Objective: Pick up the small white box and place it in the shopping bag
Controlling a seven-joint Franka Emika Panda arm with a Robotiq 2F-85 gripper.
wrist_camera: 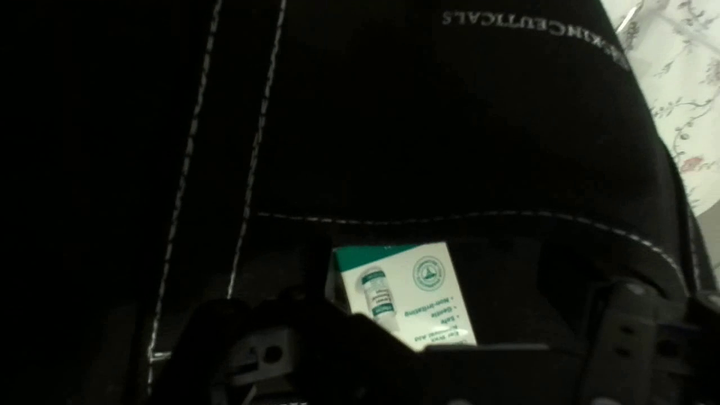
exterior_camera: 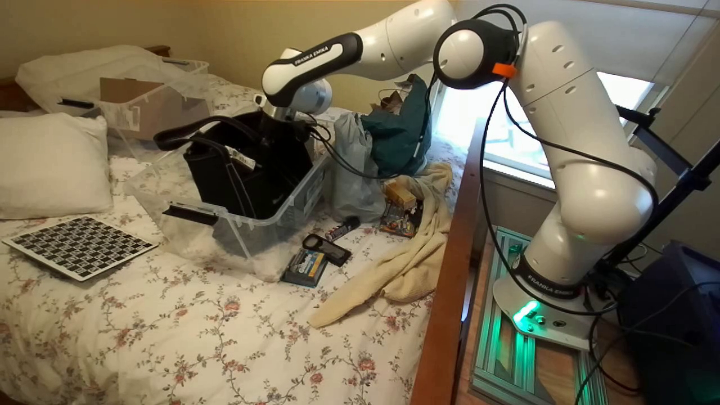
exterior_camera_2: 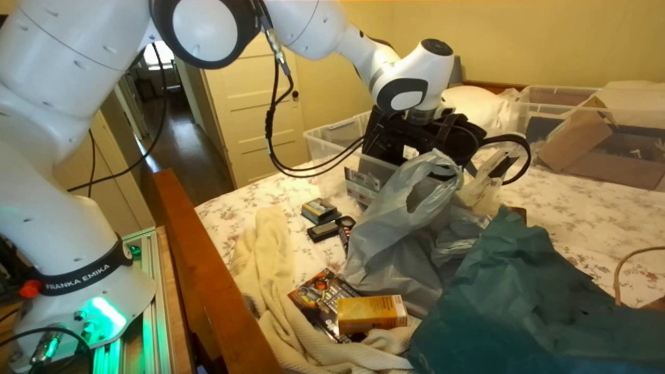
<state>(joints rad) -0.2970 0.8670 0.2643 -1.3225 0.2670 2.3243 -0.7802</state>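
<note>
A floral sheet (exterior_camera: 225,337) spreads wide, with a clear bin (exterior_camera: 256,247) on it. Round that bin in an exterior view, a pillow (exterior_camera: 50,166) lies at nine o'clock, a checkerboard (exterior_camera: 80,247) between eight and nine, a second bin (exterior_camera: 115,115) with cardboard (exterior_camera: 126,90) inside at eleven. A teal bag (exterior_camera: 396,140) sits at two, a grey bag (exterior_camera: 354,183) at three, a dark tube (exterior_camera: 342,228) between three and four. At four come a black gadget (exterior_camera: 332,251) and, farther out, a cream cloth (exterior_camera: 388,275); a pack (exterior_camera: 305,267), just beside the gadget, lies between four and five. In an exterior view, a yellow box (exterior_camera_2: 371,313) lies partly over a printed packet (exterior_camera_2: 317,293), with a door (exterior_camera_2: 254,119) at eleven o'clock from it.
</note>
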